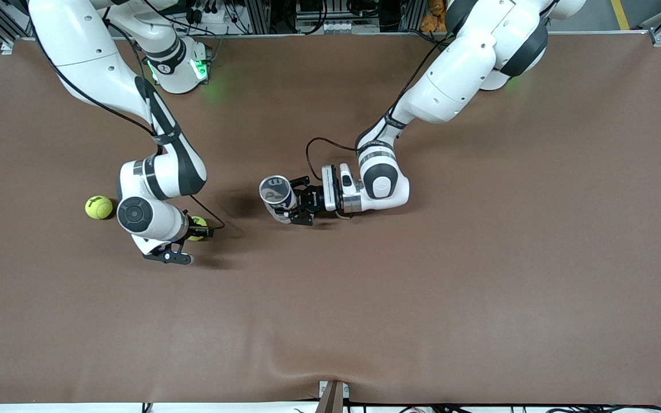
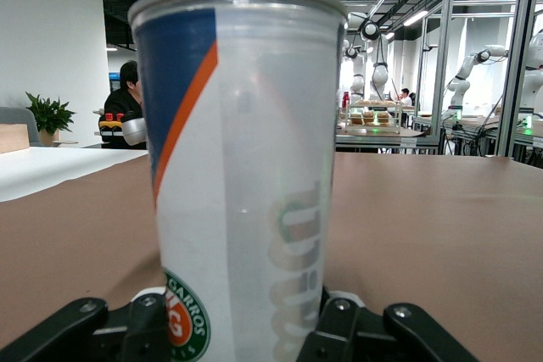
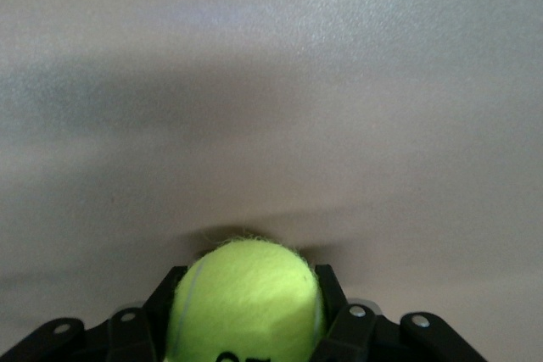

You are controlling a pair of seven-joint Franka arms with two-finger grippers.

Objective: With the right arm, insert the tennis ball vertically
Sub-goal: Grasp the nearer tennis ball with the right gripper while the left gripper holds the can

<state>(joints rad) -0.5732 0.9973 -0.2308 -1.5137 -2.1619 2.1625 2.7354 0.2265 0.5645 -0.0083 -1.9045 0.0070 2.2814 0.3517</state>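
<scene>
A yellow-green tennis ball (image 3: 246,298) lies on the brown table between the fingers of my right gripper (image 3: 248,286), which press on both its sides. From the front camera this ball (image 1: 198,223) peeks out beside the right gripper (image 1: 193,235), mostly hidden by the wrist. A second tennis ball (image 1: 99,207) lies loose beside the right arm's wrist, toward the right arm's end of the table. My left gripper (image 1: 293,203) is shut on a white and blue ball can (image 1: 276,195) standing upright mid-table, its top open. The left wrist view shows the can (image 2: 246,150) filling the left gripper (image 2: 244,311).
Brown mat (image 1: 422,298) covers the whole table. The two arm bases stand along the edge farthest from the front camera. A small bracket (image 1: 333,396) sits at the table's near edge.
</scene>
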